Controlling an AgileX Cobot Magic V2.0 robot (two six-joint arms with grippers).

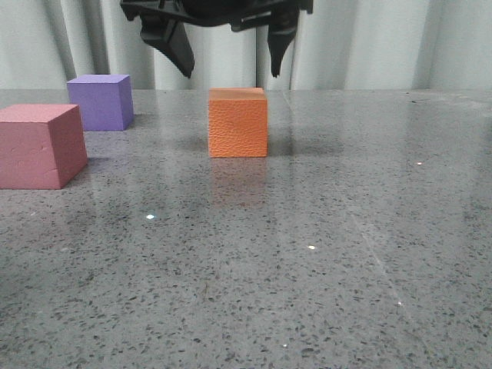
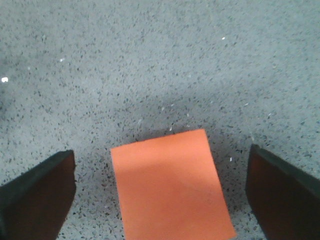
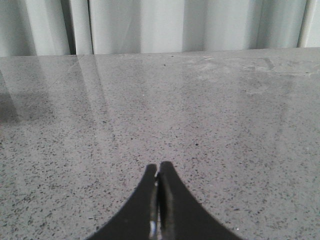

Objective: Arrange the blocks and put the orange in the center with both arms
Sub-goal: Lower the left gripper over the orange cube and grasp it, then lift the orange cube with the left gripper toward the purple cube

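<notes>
The orange cube (image 1: pixel 237 127) stands on the grey speckled table near the middle. My left gripper (image 1: pixel 231 74) hangs open just above it, one finger on each side, touching nothing. In the left wrist view the orange cube (image 2: pixel 170 190) lies between the wide-open fingers of the left gripper (image 2: pixel 160 200), with table showing on both sides. The pink-red cube (image 1: pixel 38 146) sits at the left edge of the front view, and the purple cube (image 1: pixel 100 102) stands behind it, further back. My right gripper (image 3: pixel 159 167) is shut and empty over bare table; it is out of the front view.
The grey speckled table (image 1: pixel 307 254) stretches right and forward of the cubes. A pale curtain (image 1: pixel 369 38) hangs behind its far edge and also shows in the right wrist view (image 3: pixel 200 25).
</notes>
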